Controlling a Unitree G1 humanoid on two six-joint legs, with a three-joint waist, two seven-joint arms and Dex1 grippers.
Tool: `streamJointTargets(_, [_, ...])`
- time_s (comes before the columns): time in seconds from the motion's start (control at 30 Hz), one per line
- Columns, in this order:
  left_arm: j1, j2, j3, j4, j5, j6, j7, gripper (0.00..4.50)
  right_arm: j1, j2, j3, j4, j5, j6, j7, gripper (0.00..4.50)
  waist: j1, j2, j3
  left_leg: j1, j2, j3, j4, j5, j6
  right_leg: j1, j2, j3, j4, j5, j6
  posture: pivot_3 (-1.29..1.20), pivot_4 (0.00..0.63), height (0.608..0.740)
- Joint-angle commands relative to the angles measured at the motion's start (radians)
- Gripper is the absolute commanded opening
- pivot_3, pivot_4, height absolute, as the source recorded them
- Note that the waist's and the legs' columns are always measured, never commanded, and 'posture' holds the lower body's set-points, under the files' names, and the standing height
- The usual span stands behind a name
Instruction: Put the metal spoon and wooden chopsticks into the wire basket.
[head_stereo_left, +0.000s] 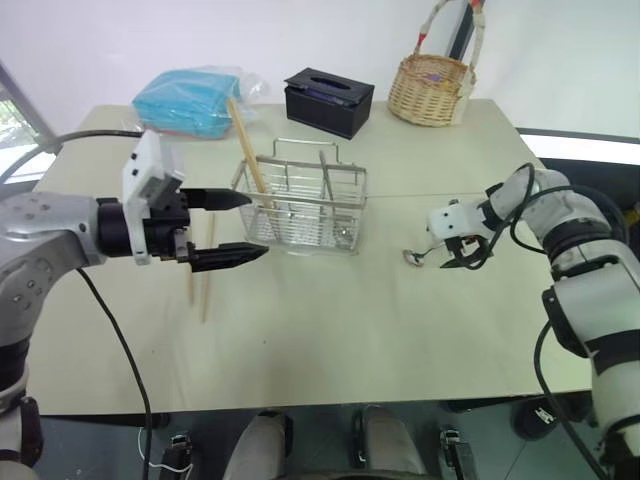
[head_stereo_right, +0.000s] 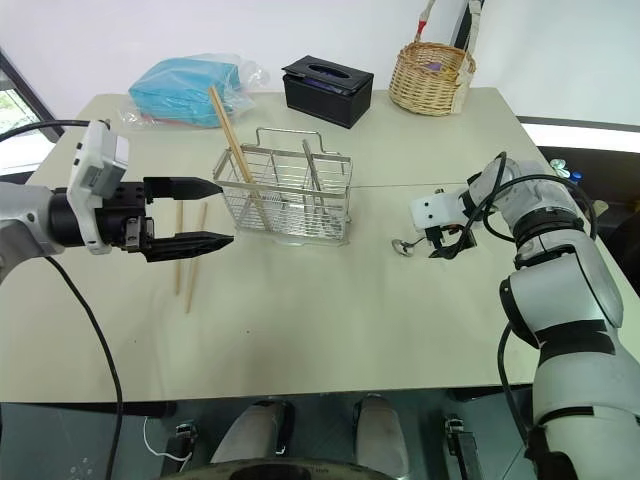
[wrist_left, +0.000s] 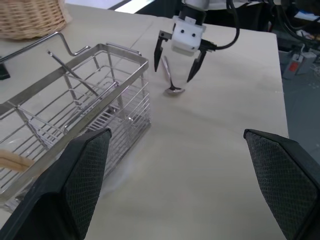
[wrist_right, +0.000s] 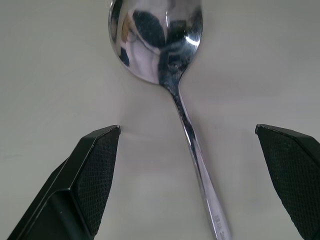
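Note:
The metal spoon (wrist_right: 167, 47) lies flat on the table, its bowl (head_stereo_left: 412, 257) pointing toward the wire basket (head_stereo_left: 300, 205). My right gripper (wrist_right: 187, 130) hangs open just over it, tips down, one finger on each side of the slim handle, touching nothing. Two of the wooden chopsticks (head_stereo_left: 247, 150) lean upright in the basket's left end. Two more chopsticks (head_stereo_right: 187, 262) lie side by side on the table left of the basket. My left gripper (head_stereo_left: 232, 227) hovers open and empty above them, pointing at the basket.
At the back of the table stand a woven wicker basket (head_stereo_left: 432, 88), a black tissue box (head_stereo_left: 328, 100) and a blue cloth in a clear bag (head_stereo_left: 190, 100). The table's right edge (head_stereo_left: 560, 200) runs close behind my right arm.

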Motion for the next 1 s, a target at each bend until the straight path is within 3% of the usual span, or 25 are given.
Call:
streamJointTargets(0.03, [-0.028, 0.006, 0.025, -0.017, -0.012, -0.004, 0.013, 4.5, -0.025, 0.009, -0.028, 0.001, 0.007, 0.002, -0.02, 4.46, -0.001, 0.0, 0.0, 0.0, 0.0, 0.0, 0.0, 0.0, 0.0, 0.0, 0.0, 0.0, 0.0, 0.0, 0.0, 0.0, 0.15, 0.661])
streamJointTargets(0.07, [-0.031, 0.004, 0.023, -0.015, -0.01, -0.005, 0.017, 4.5, -0.025, 0.012, -0.031, 0.001, 0.009, 0.004, -0.02, 4.46, -0.001, 0.0, 0.0, 0.0, 0.0, 0.0, 0.0, 0.0, 0.0, 0.0, 0.0, 0.0, 0.0, 0.0, 0.0, 0.0, 0.15, 0.661])
streamJointTargets(0.17, [-0.048, -0.002, 0.02, -0.008, -0.011, -0.004, 0.026, 4.5, -0.02, 0.019, -0.042, 0.003, 0.018, 0.011, -0.007, 3.66, 0.001, 0.0, 0.0, 0.0, 0.0, 0.0, 0.0, 0.0, 0.0, 0.0, 0.0, 0.0, 0.0, 0.0, 0.0, 0.0, 0.15, 0.661])
streamJointTargets(0.4, [-0.089, -0.014, 0.013, 0.019, -0.006, -0.006, 0.036, 4.5, -0.012, 0.028, -0.068, 0.001, 0.036, 0.035, 0.032, 0.01, 0.0, -0.001, 0.0, 0.0, 0.0, 0.0, 0.0, 0.0, 0.0, 0.0, 0.0, 0.0, 0.0, 0.0, 0.0, 0.0, 0.15, 0.661])
streamJointTargets(0.73, [-0.127, -0.022, 0.003, 0.063, 0.018, -0.024, 0.035, 4.5, -0.006, 0.018, -0.087, -0.002, 0.04, 0.053, 0.047, 0.01, -0.001, -0.001, 0.0, 0.0, 0.0, 0.0, 0.001, 0.0, 0.0, 0.0, 0.0, 0.001, 0.0, 0.0, 0.0, 0.0, 0.15, 0.661])
streamJointTargets(0.83, [-0.134, -0.025, 0.002, 0.073, 0.024, -0.029, 0.033, 4.5, -0.014, 0.01, -0.088, -0.002, 0.039, 0.059, 0.06, 0.85, -0.002, -0.001, 0.0, 0.0, 0.0, 0.0, 0.001, 0.0, 0.0, 0.0, 0.0, 0.001, 0.0, 0.0, 0.0, 0.0, 0.15, 0.661])
streamJointTargets(0.97, [-0.15, -0.034, -0.004, 0.085, 0.035, -0.039, 0.034, 4.5, -0.012, 0.004, -0.079, -0.006, 0.018, 0.033, 0.016, 2.81, -0.001, -0.001, 0.0, 0.0, 0.0, 0.0, 0.001, 0.0, 0.0, 0.0, 0.0, 0.001, 0.0, 0.0, 0.0, 0.0, 0.15, 0.661])
streamJointTargets(1.0, [-0.154, -0.037, -0.006, 0.088, 0.038, -0.041, 0.035, 4.5, -0.01, 0.004, -0.075, -0.005, 0.013, 0.028, 0.005, 2.81, -0.001, -0.001, 0.0, 0.0, 0.0, 0.0, 0.001, 0.0, 0.0, 0.0, 0.0, 0.001, 0.0, 0.0, 0.0, 0.0, 0.15, 0.661])
